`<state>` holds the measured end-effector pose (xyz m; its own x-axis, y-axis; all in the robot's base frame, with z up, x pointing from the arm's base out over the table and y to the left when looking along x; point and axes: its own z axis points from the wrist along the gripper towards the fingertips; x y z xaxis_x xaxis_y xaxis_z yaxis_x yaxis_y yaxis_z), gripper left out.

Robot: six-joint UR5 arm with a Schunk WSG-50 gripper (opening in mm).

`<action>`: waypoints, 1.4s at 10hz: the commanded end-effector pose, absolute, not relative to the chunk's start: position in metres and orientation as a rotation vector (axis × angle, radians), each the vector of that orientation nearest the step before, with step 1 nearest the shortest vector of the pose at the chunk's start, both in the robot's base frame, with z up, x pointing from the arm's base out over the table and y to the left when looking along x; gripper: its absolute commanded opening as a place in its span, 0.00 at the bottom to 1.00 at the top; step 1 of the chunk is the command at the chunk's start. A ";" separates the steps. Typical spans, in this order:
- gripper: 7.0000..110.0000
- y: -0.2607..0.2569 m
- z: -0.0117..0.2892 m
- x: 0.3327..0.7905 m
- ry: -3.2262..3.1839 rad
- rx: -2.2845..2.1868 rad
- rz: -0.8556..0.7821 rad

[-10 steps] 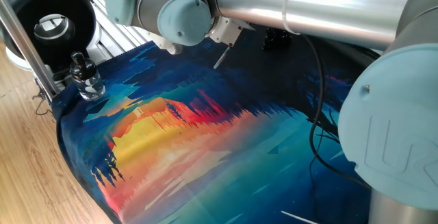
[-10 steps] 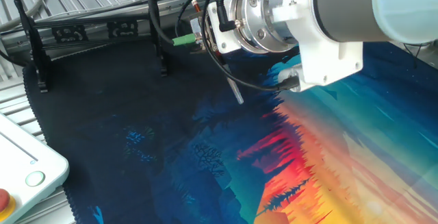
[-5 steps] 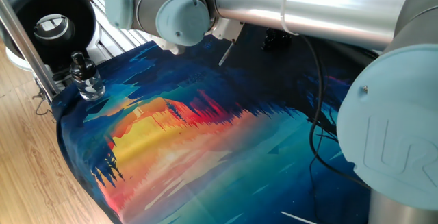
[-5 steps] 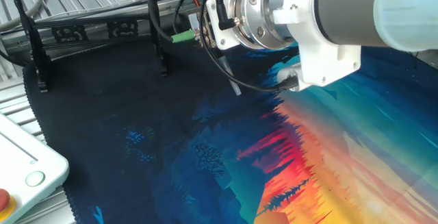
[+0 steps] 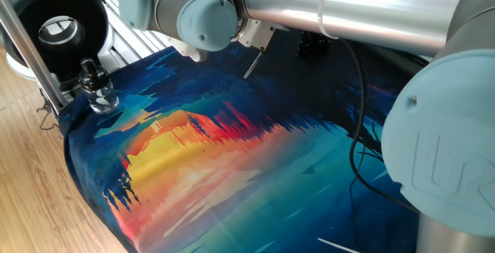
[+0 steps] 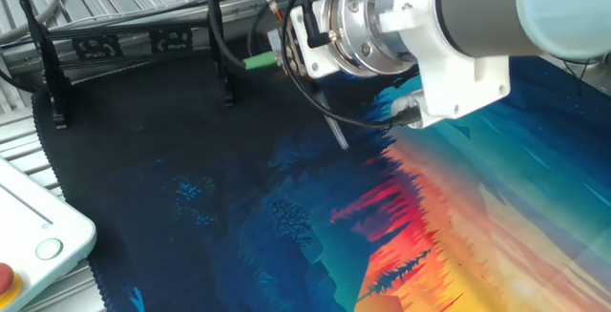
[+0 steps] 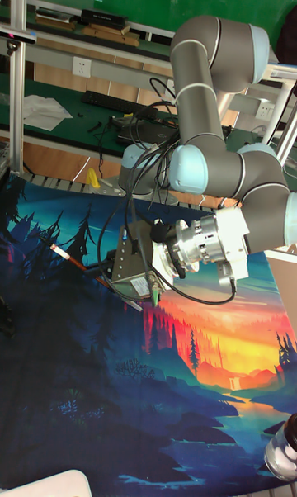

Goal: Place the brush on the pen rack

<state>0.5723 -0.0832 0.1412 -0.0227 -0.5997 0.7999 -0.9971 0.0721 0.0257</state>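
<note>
Above the dark blue end of the mat (image 5: 232, 176), the gripper (image 7: 114, 281) hangs in the air and carries the brush (image 7: 66, 257) clear of the cloth. The jaws stand narrow, pinching the thin handle somewhere along its middle. I judge this from the brush, which stays up with nothing under it, because the fingers themselves are mostly hidden behind the wrist and the cables. In the tall fixed view the brush runs slanted through the gripper, with its reddish end out on one side over the mat and the pale silvery end pointing down toward the mat on the other side. It is held high and tilted, I think, so that neither end drags on the cloth while the arm travels.

The pen rack (image 5: 313, 46) seems to be the small black thing at the far edge of the mat, half covered by the arm in one fixed view, so its notches cannot be read well. The brush is not yet on it. For the next move the brush should probably be turned more level, because a slanted brush would catch one notch only and could roll off.

The glass bottle (image 5: 97, 89) stands at a corner of the mat, well apart from the gripper, so it is not in the way
</note>
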 end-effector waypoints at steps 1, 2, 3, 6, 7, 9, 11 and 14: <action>0.00 -0.048 0.106 0.559 -1.921 1.615 0.594; 0.00 -0.048 0.106 0.559 -1.922 1.614 0.597; 0.00 -0.057 0.113 0.563 -1.872 1.620 0.641; 0.00 -0.068 0.123 0.565 -1.829 1.607 0.686; 0.00 -0.076 0.128 0.564 -1.827 1.610 0.684; 0.00 -0.104 0.149 0.564 -1.792 1.598 0.719; 0.00 -0.134 0.170 0.562 -1.762 1.590 0.748; 0.00 -0.113 0.146 0.552 -1.925 1.595 0.637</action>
